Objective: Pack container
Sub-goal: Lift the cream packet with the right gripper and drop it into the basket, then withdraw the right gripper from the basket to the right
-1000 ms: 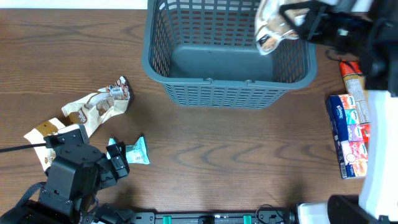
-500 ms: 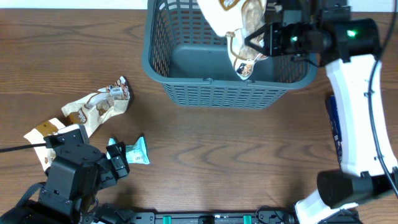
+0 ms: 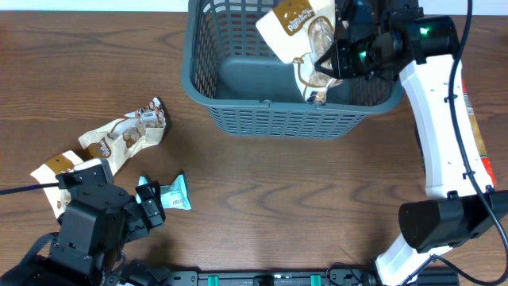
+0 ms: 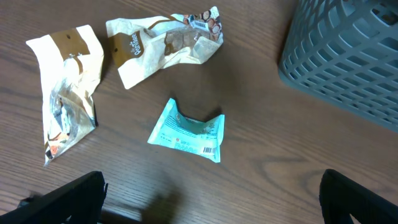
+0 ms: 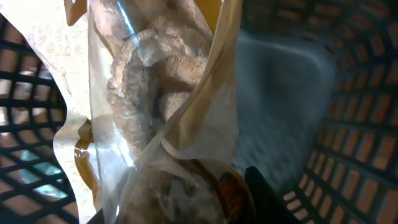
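Gripping a cookie bag [image 3: 295, 28] that masks its fingertips, the right hand [image 3: 336, 52] hangs over the container [image 3: 270, 121].

You've got white shells on the right arm [image 3: 432, 119], black joint housings, a green LED [image 3: 425, 32] lit at its wrist, and a thin black cable [image 3: 457, 79] running back alongside. Left arm [image 3: 91, 218] is all black and blocky, and its fingers [image 4: 65, 199] are dark too
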`<state>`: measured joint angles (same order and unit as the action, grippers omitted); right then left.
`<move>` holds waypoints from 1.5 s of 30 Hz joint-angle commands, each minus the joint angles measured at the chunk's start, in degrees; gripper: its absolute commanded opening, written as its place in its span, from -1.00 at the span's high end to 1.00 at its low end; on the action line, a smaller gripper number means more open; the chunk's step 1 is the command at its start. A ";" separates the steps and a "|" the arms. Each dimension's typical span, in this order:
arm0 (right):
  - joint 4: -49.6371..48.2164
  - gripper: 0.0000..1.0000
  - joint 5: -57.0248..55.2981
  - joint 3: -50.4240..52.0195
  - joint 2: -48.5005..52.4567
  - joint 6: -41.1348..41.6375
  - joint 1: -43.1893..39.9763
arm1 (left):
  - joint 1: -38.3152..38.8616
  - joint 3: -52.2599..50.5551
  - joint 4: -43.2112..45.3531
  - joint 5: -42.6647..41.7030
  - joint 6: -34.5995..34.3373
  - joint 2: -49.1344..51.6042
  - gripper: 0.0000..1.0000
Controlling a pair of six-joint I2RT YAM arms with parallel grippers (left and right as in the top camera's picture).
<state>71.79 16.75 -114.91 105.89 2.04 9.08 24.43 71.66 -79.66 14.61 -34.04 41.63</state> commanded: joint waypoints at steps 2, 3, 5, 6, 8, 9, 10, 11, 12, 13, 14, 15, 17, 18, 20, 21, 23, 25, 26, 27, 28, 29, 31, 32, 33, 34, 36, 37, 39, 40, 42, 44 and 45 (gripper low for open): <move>-0.20 0.98 -2.40 2.38 0.31 -1.95 0.44 | -0.37 0.37 -0.28 1.11 0.96 0.22 -0.97; -0.33 0.98 -2.45 2.99 0.31 -1.99 0.44 | -0.37 0.37 -0.28 1.11 0.96 0.22 -0.97; -0.63 0.97 -2.40 4.57 0.31 -2.12 0.44 | -0.35 0.37 -0.28 1.11 0.96 0.22 -0.97; -0.83 0.98 -2.40 5.16 0.31 -2.12 0.44 | -0.35 0.37 -0.28 1.11 0.96 0.22 -0.97; -1.49 0.78 -2.40 6.25 0.31 -2.12 0.44 | -0.37 0.37 -0.28 1.11 0.96 0.22 -0.97; -1.77 0.30 -2.40 6.60 0.31 -2.12 0.44 | -0.37 0.37 -0.28 1.11 0.96 0.22 -0.97; -1.92 -0.09 -2.40 6.75 0.31 -2.12 0.44 | -0.37 0.37 -0.28 1.11 0.96 0.22 -0.97; -1.97 -0.57 -2.40 6.78 0.31 -2.14 0.44 | -0.35 0.37 -0.28 1.11 0.96 0.22 -0.97; -2.05 -0.99 -2.40 6.78 0.31 -2.14 0.44 | -0.37 0.37 -0.28 1.11 0.96 0.22 -0.97; -2.16 -0.99 -2.40 6.78 0.31 -2.14 0.46 | -0.37 0.37 -0.28 1.11 0.96 0.22 -0.97; -2.29 -0.99 -2.40 6.75 0.31 -2.14 0.46 | -0.37 0.37 -0.28 1.11 0.96 0.22 -0.97; -2.40 -0.99 -2.40 6.75 0.31 -2.12 0.46 | -0.37 0.37 -0.28 1.11 0.96 0.22 -0.97; -2.91 -0.98 -2.38 6.75 0.31 -2.12 0.44 | -0.37 0.37 -0.28 1.11 0.96 0.22 -0.97; -3.28 -0.98 -2.38 6.75 0.31 -2.12 0.44 | -0.35 0.37 -0.28 1.11 0.96 0.22 -0.97; -3.78 -0.98 -2.36 6.43 0.31 -2.12 0.44 | -0.37 0.37 -0.28 1.11 0.96 0.22 -0.97; -3.98 -0.97 -2.32 6.16 0.31 -2.12 0.44 | -0.37 0.37 -0.28 1.11 0.96 0.22 -0.97; -4.33 -0.98 -1.38 5.35 0.31 -2.12 0.44 | -0.37 0.37 -0.28 1.11 0.96 0.22 -0.97; -5.03 -0.99 0.81 3.74 0.31 -2.12 0.44 | -0.37 0.37 -0.28 1.11 0.96 0.22 -0.97; -5.31 -0.99 1.84 2.64 0.31 -2.12 0.44 | -0.37 0.37 -0.28 1.11 0.96 0.22 -0.97; -5.49 -0.98 2.49 1.18 0.31 -2.12 0.37 | -0.35 0.37 -0.28 1.11 0.96 0.22 -0.97; -5.60 -0.98 2.86 -0.81 0.31 -2.05 0.33 | -0.37 0.37 -0.28 1.11 0.96 0.22 -0.97; -5.60 -0.98 2.78 -3.19 0.31 -1.55 0.31 | -0.37 0.37 -0.28 1.11 0.96 0.22 -0.97; -5.29 -0.98 2.49 -8.41 0.31 -0.85 0.04 | -0.35 0.37 -0.28 1.11 0.96 0.22 -0.97; -4.87 -0.99 1.27 -11.54 0.31 0.26 -0.24 | -0.37 0.37 -0.28 1.11 0.96 0.22 -0.97; -4.35 -0.98 -0.37 -14.27 0.31 1.27 -0.57 | -0.37 0.37 -0.28 1.11 0.96 0.22 -0.97; -3.39 -0.98 -2.67 -17.51 0.31 2.10 -1.03 | -0.37 0.37 -0.28 1.11 0.96 0.22 -0.97; -0.57 -0.99 -7.32 -23.26 0.31 2.40 -2.21 | -0.35 0.37 -0.28 1.11 0.96 0.22 -0.97; 1.38 -0.99 -10.10 -26.01 0.31 2.38 -3.06 | -0.37 0.37 -0.28 1.11 0.96 0.22 -0.97; 5.44 -0.98 -14.32 -30.49 0.28 1.66 -4.81 | -0.37 0.37 -0.28 1.11 0.96 0.22 -0.97; 7.26 -0.98 -15.32 -32.15 0.28 0.37 -5.75 | -0.37 0.37 -0.28 1.11 0.96 0.22 -0.97; 10.88 -0.98 -16.55 -34.95 0.28 -3.02 -8.35 | -0.37 0.37 -0.28 1.11 0.96 0.22 -0.97; 13.22 -0.98 -18.01 -35.95 0.28 -5.29 -11.10 | -0.37 0.37 -0.28 1.11 0.96 0.22 -0.97; 14.19 -0.99 -18.86 -35.95 0.28 -5.99 -12.70 | -0.37 0.37 -0.28 1.11 0.96 0.22 -0.97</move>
<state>84.36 3.25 -149.75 106.10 0.12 -0.45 24.40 71.66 -79.68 15.00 -34.04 41.65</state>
